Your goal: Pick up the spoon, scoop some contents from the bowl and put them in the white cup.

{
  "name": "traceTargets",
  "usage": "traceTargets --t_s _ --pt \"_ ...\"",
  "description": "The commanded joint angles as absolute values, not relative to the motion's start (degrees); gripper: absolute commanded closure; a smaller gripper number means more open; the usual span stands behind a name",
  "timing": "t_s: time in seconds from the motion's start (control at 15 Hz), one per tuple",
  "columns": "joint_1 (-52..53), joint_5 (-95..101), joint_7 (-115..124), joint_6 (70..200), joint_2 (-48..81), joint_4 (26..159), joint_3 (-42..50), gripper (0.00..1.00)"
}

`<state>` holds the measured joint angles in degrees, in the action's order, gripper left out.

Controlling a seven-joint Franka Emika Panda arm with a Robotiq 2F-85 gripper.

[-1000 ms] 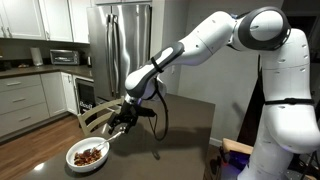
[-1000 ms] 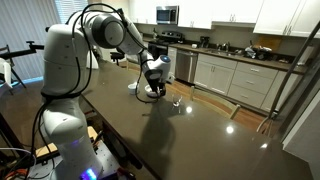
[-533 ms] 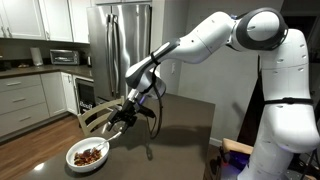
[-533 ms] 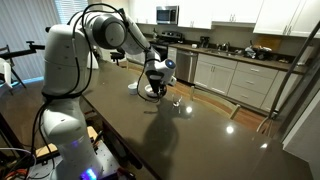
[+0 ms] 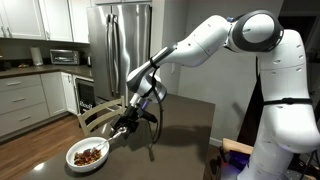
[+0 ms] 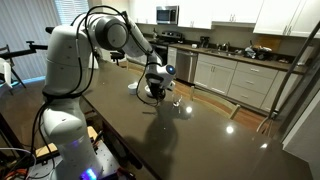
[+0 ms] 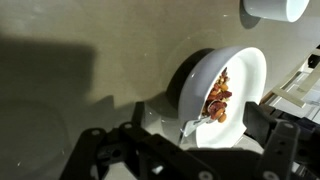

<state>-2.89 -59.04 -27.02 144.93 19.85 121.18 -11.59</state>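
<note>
The white bowl [image 7: 245, 70] lies below my gripper in the wrist view, with a heap of reddish-brown contents [image 7: 218, 97] inside. The slim silvery spoon [image 7: 195, 123] rests with its scoop end at the heap and its handle over the near rim. My gripper [image 7: 190, 152] hangs above that rim, open, one dark finger either side and nothing held. The white cup [image 7: 275, 8] shows at the top right edge. In an exterior view the gripper [image 5: 120, 127] hovers just right of the bowl [image 5: 72, 150].
The dark table [image 5: 185, 125] carries a small clear glass [image 6: 178, 103] near the gripper [image 6: 155, 92]. A wooden chair [image 5: 95, 116] stands behind the table edge by the bowl. A steel fridge [image 5: 120, 45] and kitchen counters [image 6: 240, 75] stand further back.
The arm has come down a little and the wrist has tilted slightly, while the gripper stays over the bowl's edge. The jaws have stayed open and nothing was picked up.
</note>
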Motion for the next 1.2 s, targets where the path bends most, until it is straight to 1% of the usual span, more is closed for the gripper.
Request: traceTargets --t_s 0.0,0.47,0.87,1.13 --pt "-1.4 -61.5 -30.4 146.9 21.1 120.9 -10.9 0.00" --pt "-1.1 -66.1 -34.6 154.1 22.8 118.5 -12.6 0.00" --pt "-0.6 -65.5 -32.2 153.5 22.5 118.8 -11.8 0.00" --pt "-2.4 -68.9 -34.1 152.2 22.2 118.4 -12.3 0.00"
